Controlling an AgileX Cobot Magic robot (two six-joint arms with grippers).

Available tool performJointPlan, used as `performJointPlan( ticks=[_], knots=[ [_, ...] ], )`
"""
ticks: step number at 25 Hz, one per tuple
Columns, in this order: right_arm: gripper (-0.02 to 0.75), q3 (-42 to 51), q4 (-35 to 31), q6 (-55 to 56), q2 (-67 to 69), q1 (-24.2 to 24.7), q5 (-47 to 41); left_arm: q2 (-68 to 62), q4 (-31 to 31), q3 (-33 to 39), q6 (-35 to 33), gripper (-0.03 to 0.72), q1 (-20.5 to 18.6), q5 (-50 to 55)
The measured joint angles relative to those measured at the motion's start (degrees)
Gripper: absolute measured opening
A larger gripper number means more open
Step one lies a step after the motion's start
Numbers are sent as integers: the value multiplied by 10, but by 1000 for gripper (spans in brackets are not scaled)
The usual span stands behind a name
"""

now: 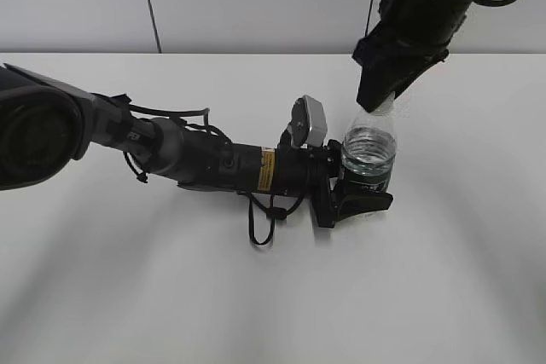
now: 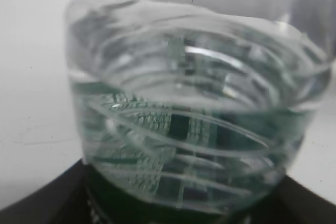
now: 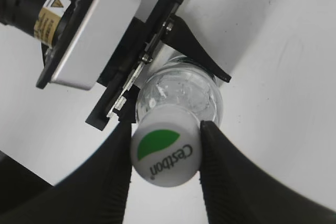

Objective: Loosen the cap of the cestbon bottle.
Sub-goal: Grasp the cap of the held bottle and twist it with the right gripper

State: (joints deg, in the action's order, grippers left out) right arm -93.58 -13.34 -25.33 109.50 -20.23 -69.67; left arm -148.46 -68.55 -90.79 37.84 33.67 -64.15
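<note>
The cestbon bottle (image 1: 369, 153) stands upright on the white table, clear with a dark green label band low down. My left gripper (image 1: 351, 191) is shut around its lower body. In the left wrist view the bottle (image 2: 189, 129) fills the frame, ribbed and half full of water. My right gripper (image 1: 375, 98) comes down from above and hides the bottle's top in the exterior view. In the right wrist view the white cap (image 3: 165, 152) with a green mark sits between both fingers of my right gripper (image 3: 166, 153), which press on its sides.
The white table (image 1: 171, 296) stretches around the bottle with a pale wall behind it. My left arm (image 1: 205, 159) lies low across the table from the left. The left gripper's body (image 3: 84, 35) shows beside the bottle in the right wrist view.
</note>
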Motion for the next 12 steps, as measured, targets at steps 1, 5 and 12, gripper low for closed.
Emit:
performJointPlan(
  ticks=[1, 5, 12],
  knots=[
    [305, 0, 0, -47, 0, 0, 0, 0, 0, 0, 0, 504, 0, 0],
    [305, -2, -1, -235, 0, 0, 0, 0, -1, 0, -3, 504, 0, 0],
    [305, -3, -5, -255, 0, 0, 0, 0, -1, 0, -3, 504, 0, 0]
  ],
)
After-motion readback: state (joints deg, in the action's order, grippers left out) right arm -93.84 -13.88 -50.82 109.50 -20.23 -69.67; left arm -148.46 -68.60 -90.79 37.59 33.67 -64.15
